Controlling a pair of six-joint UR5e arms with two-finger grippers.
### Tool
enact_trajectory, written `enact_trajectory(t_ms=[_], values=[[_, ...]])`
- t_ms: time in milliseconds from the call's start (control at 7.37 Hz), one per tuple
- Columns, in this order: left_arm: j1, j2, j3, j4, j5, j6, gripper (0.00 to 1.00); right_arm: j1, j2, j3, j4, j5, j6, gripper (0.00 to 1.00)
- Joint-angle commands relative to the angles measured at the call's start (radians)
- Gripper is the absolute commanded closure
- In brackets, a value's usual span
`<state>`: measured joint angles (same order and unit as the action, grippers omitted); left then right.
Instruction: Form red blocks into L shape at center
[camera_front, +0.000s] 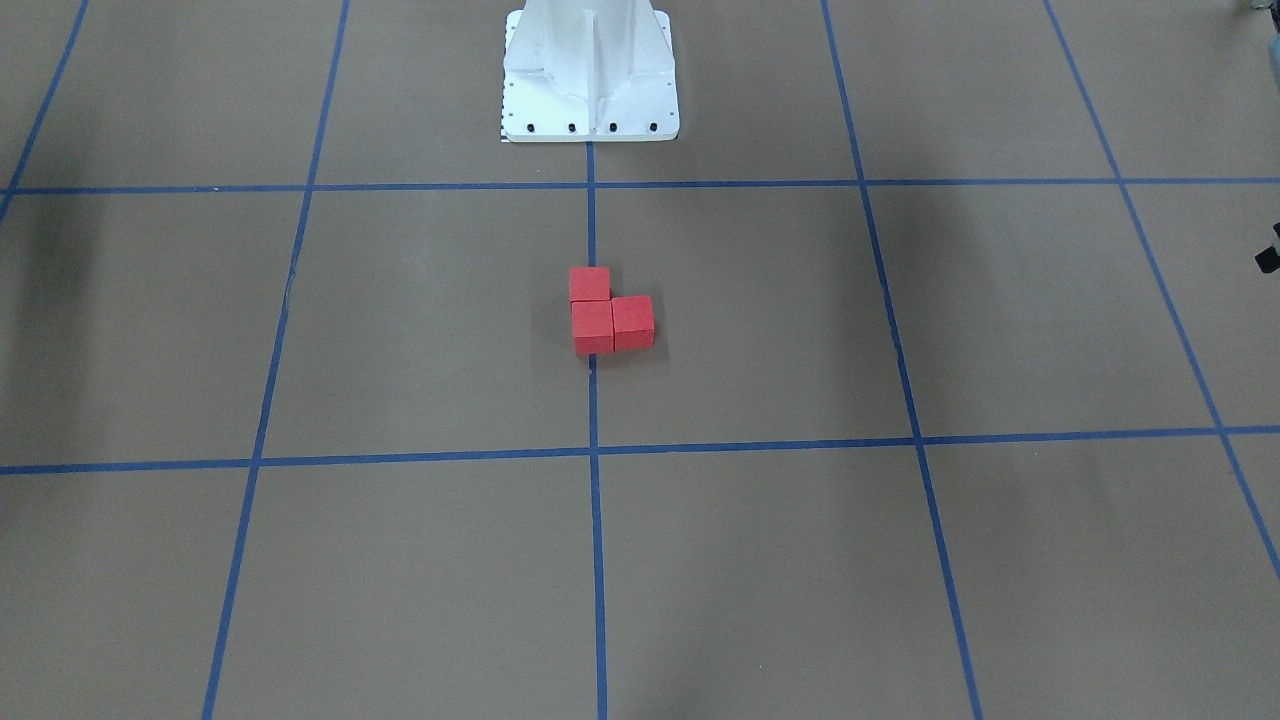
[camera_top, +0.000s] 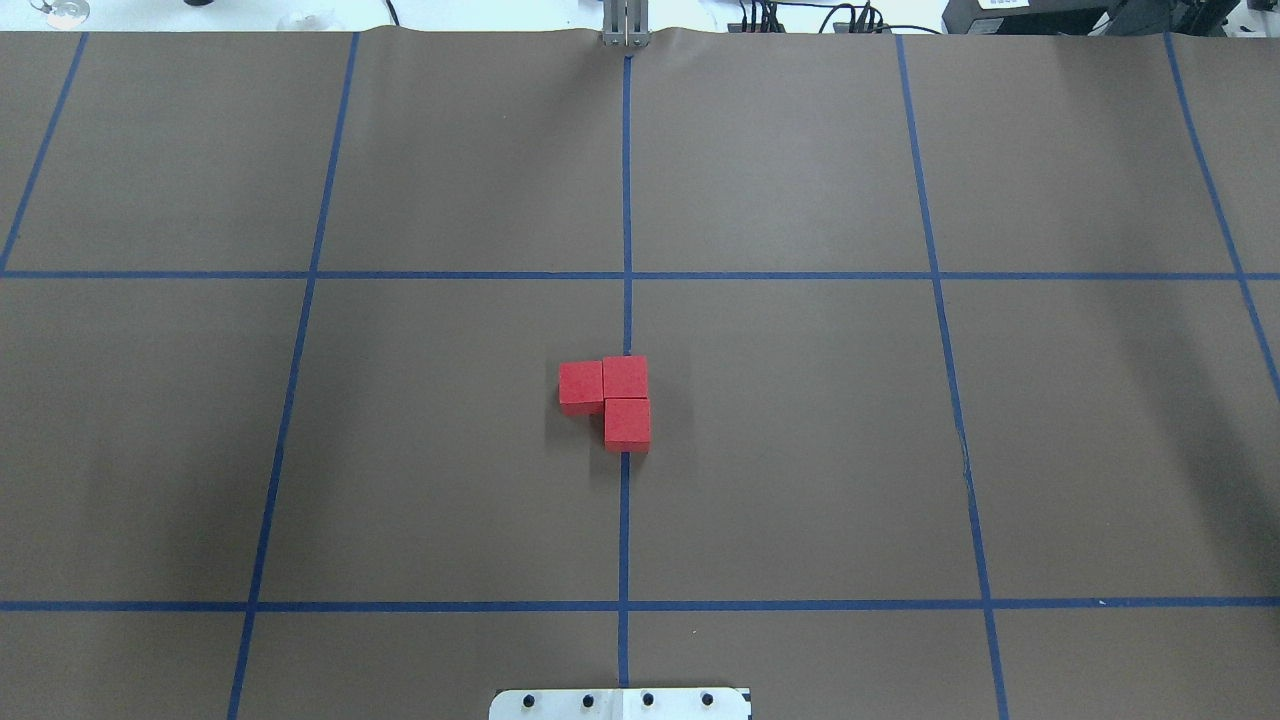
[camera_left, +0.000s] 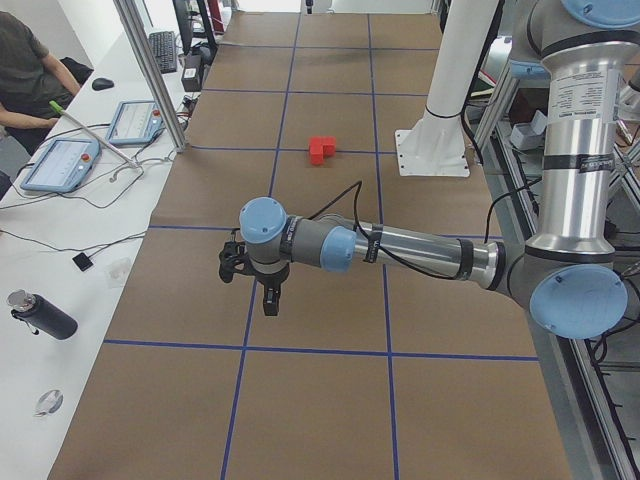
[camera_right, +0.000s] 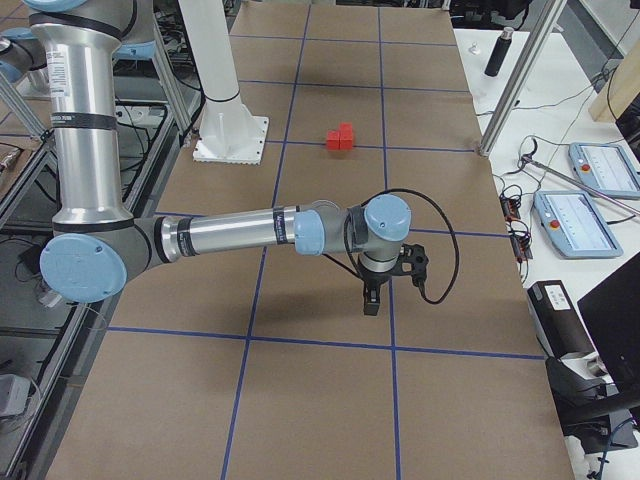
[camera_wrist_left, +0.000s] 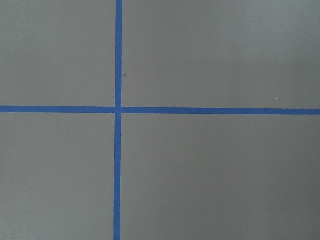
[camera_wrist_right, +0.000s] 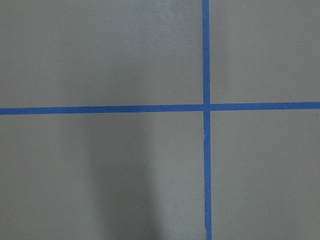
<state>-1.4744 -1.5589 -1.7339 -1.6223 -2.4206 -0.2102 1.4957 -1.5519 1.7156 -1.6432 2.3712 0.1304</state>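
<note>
Three red blocks lie touching in an L on the brown gridded surface. In the overhead view, two blocks (camera_top: 625, 377) (camera_top: 627, 424) sit on the central vertical line (camera_top: 626, 320) and one block (camera_top: 581, 387) sits to their left. They also show in the front-facing view (camera_front: 592, 328). My left gripper (camera_left: 272, 300) hangs over the table far from the blocks, seen only in the exterior left view. My right gripper (camera_right: 372, 300) hangs far to the other side, seen in the exterior right view and, just its tip, at the top edge of the exterior left view. Both are open.
The robot's white base (camera_front: 590, 80) stands behind the blocks. Both wrist views show only brown surface and crossing blue tape lines (camera_wrist_left: 118, 109) (camera_wrist_right: 206, 106). Side benches hold tablets (camera_left: 60, 165) and a dark bottle (camera_left: 40, 315); a person (camera_left: 25, 70) sits there.
</note>
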Motion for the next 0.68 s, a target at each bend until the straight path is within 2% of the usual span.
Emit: enact_trajectory(t_ms=[0, 543], values=[[0.000, -0.004, -0.001, -0.001, -0.002, 0.000, 0.00, 0.000, 0.000, 0.006, -0.001, 0.000, 0.000, 0.00], [0.003, -0.010, -0.007, -0.008, -0.003, 0.000, 0.00, -0.005, 0.001, -0.001, 0.000, -0.003, -0.006, 0.00]])
